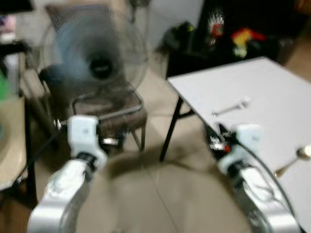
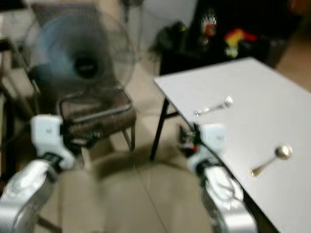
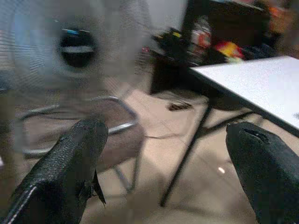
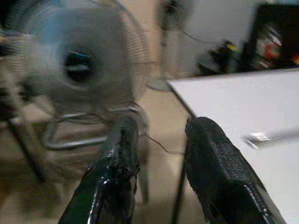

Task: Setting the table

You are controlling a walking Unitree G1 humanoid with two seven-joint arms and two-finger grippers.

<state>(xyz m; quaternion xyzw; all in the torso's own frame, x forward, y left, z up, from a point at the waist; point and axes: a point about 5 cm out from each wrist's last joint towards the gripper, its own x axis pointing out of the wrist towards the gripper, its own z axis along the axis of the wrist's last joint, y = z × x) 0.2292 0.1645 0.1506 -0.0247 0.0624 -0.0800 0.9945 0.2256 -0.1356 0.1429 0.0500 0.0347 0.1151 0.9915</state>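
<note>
I am seeing a fork (image 1: 231,107) and a spoon (image 1: 293,160) lying apart on the white desk (image 1: 272,87) at right. My right tool (image 4: 159,154) is hovering beside its edge, slightly spread, empty. My left tool (image 3: 163,154) is spreading wide before a fan (image 1: 95,51) at upper left.

All views are motion-blurred — the round grey-caged standing fan (image 1: 99,53) smears, the small silver fork (image 1: 232,106) lacks detail, and the white rectangular table (image 1: 272,87) runs off-frame — its far legs hidden
</note>
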